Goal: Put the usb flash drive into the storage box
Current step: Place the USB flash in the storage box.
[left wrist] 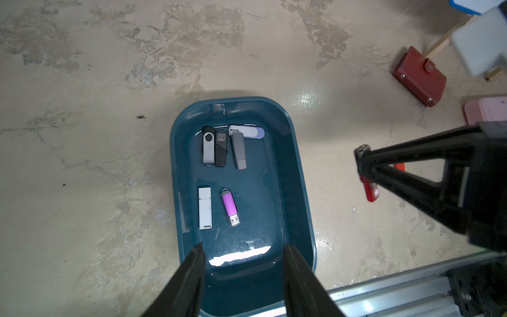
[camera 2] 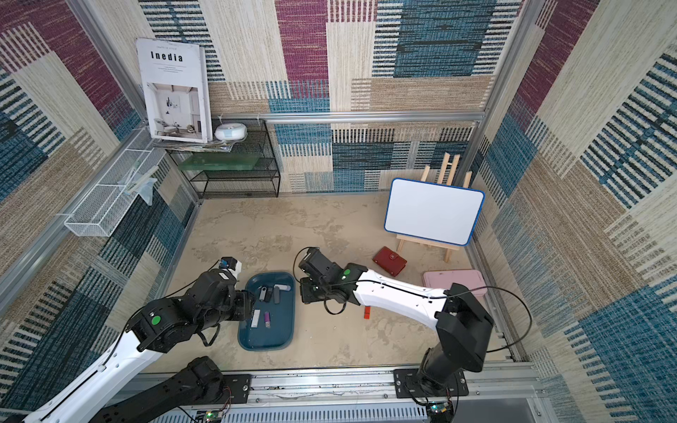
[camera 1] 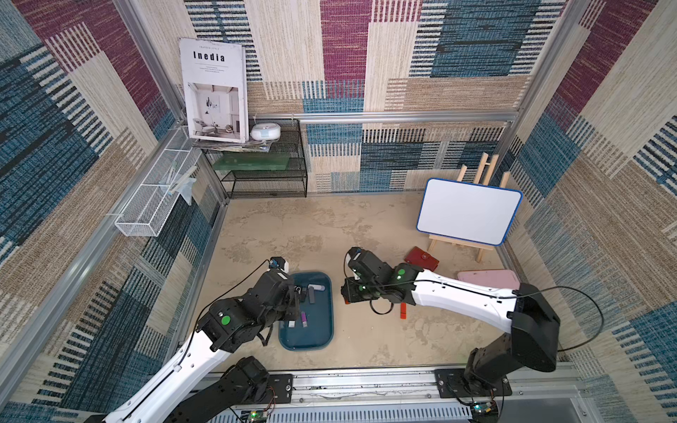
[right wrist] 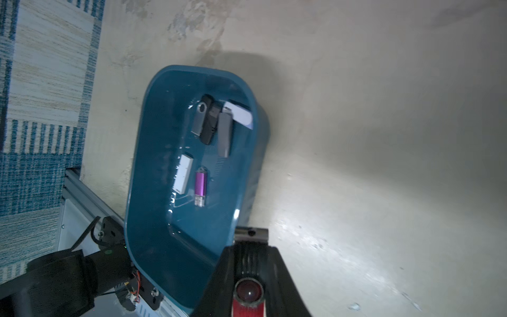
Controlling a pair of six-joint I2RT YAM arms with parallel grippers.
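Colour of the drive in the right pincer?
The flash drive is red, silver-tipped; best in right wrist view.

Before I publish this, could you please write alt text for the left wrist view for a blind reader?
A teal storage box on a mottled beige table holds six flash drives. The left end effector hangs open over one end of it; beside the box, the right end effector grips a red flash drive.
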